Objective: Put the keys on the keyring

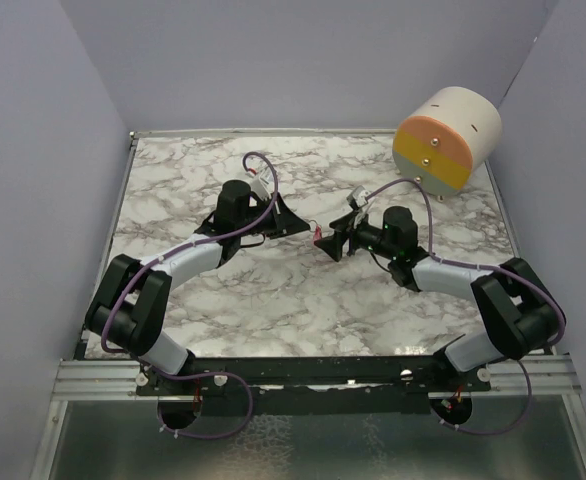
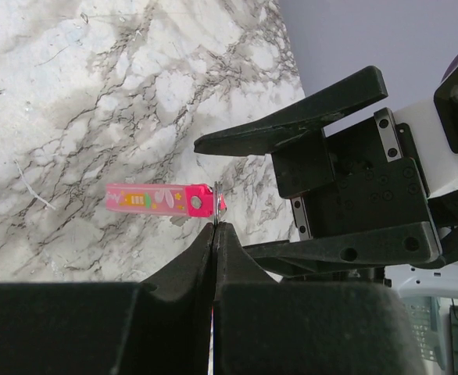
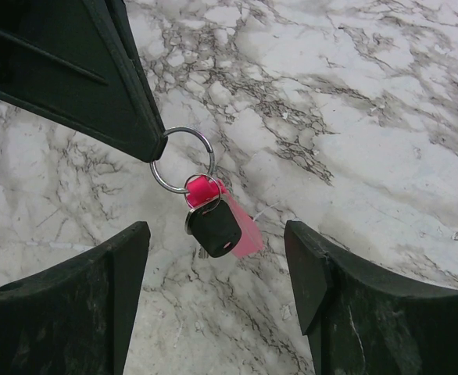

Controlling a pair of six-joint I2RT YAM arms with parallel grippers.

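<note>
Top camera looks down from high above the keyring (image 1: 318, 236); both wrist cameras view it close up, from opposite sides

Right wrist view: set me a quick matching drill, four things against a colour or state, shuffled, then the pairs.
Things
1. left claw
2. right claw
3. key
4. tag

States
a. pink, behind the key
b. shut on the ring
c. open, a finger on either side of the key
d. black, hanging below the ring

Pairs: 1-b, 2-c, 3-d, 4-a
</note>
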